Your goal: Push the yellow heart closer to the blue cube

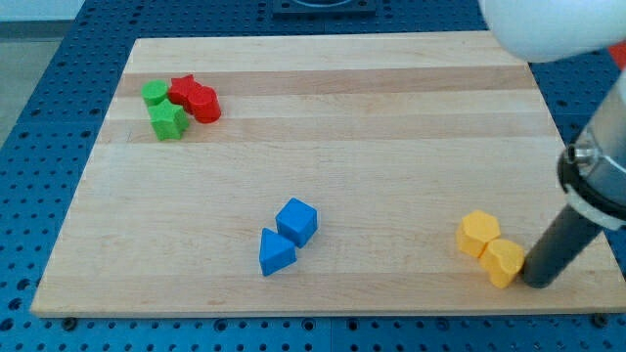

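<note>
The yellow heart (503, 262) lies near the board's bottom right, touching a second yellow block (478, 234) up and to its left. The blue cube (296, 221) sits low in the middle of the board, with a blue wedge-shaped block (276, 252) against its lower left. My tip (537, 283) is right against the yellow heart's right side, at the view's bottom right. The rod rises up and to the right from it.
A cluster of two green blocks (166, 119) and two red blocks (194, 99) sits at the board's top left. The wooden board (391, 117) lies on a blue perforated table. The board's right edge is just right of my tip.
</note>
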